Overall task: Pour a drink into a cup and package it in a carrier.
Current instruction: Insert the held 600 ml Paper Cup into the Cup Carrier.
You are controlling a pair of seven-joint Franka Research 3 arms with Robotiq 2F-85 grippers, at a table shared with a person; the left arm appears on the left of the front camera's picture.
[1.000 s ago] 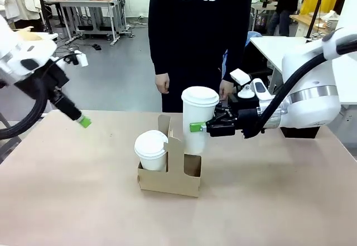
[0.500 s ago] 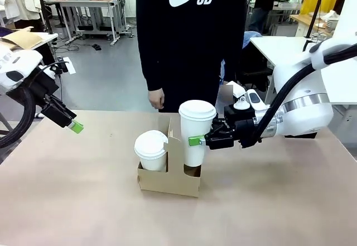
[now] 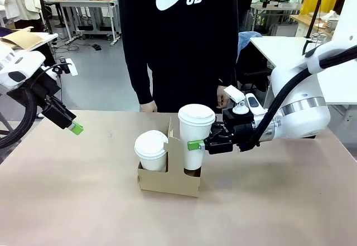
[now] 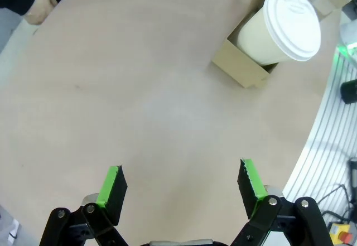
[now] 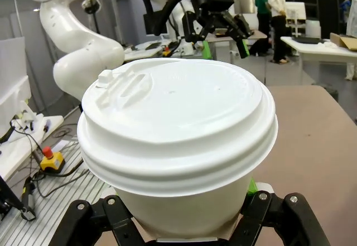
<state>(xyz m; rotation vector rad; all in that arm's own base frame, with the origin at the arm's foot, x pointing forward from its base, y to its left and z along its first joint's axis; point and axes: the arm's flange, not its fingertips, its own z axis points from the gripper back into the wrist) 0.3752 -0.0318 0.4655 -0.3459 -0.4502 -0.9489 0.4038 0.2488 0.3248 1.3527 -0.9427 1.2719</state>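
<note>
Plain tan worktop [image 3: 83, 201], matte and bare up front. So over the last second the right gripper [image 3: 196, 144], jaws clamped on the tall white paper cup [image 3: 195, 137], has brought it down towards the near-right pocket of the brown cardboard carrier [image 3: 167, 182], so packaging looks nearly done. A second lidded cup [image 3: 151, 151] sits alongside. Smooth plastic lids, stiff cardboard handle. Left gripper [image 3: 75, 128] has pulled back, jaws apart, empty.
</note>
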